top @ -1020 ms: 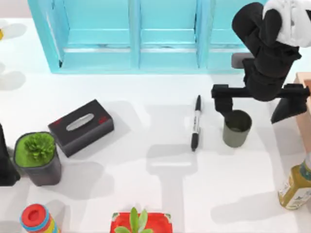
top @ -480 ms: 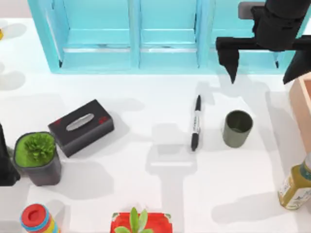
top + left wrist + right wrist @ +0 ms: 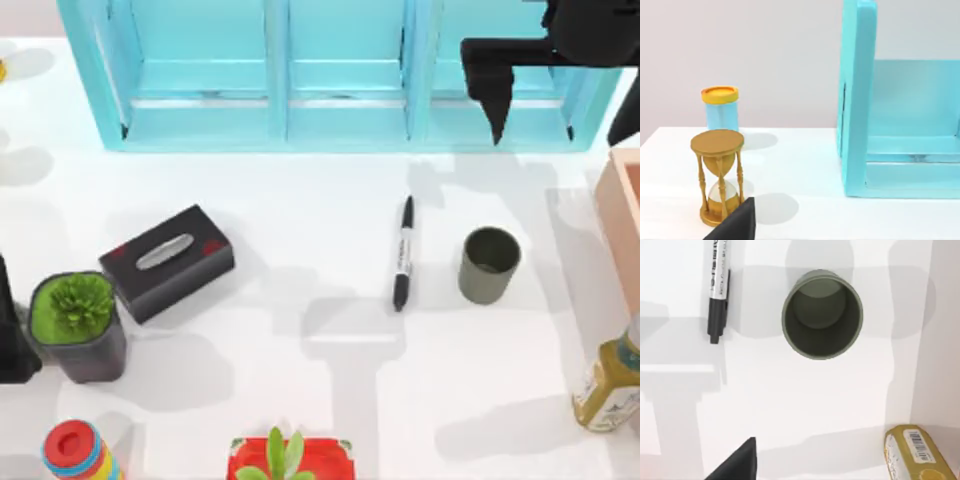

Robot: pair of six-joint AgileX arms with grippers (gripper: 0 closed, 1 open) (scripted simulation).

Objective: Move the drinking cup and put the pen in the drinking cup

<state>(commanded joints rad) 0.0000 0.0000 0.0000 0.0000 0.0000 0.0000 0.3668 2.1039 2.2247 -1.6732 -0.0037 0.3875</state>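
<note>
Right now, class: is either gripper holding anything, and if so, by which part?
Nothing is held. The right gripper hangs open above the shelf, apart from the cup and the pen.

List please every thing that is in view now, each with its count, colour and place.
cup: 1, olive-grey, upright, right of centre
pen: 1, black with white band, lying flat, left of the cup, apart from it
shelf: 1, turquoise, back edge of the table
tissue box: 1, black, left half
plant pot: 1, dark with green plant, left edge
red pot: 1, red with green leaves, front edge, centre
ring stack: 1, red, yellow and blue, front left corner
bottle: 1, yellow, front right
crate: 1, pale brown, right edge
hourglass: 1, gold, left of the shelf
jar: 1, light blue with orange lid, behind the hourglass
left arm: black, parked at the left edge
right pincer: black, open, raised over the shelf's right end
</note>
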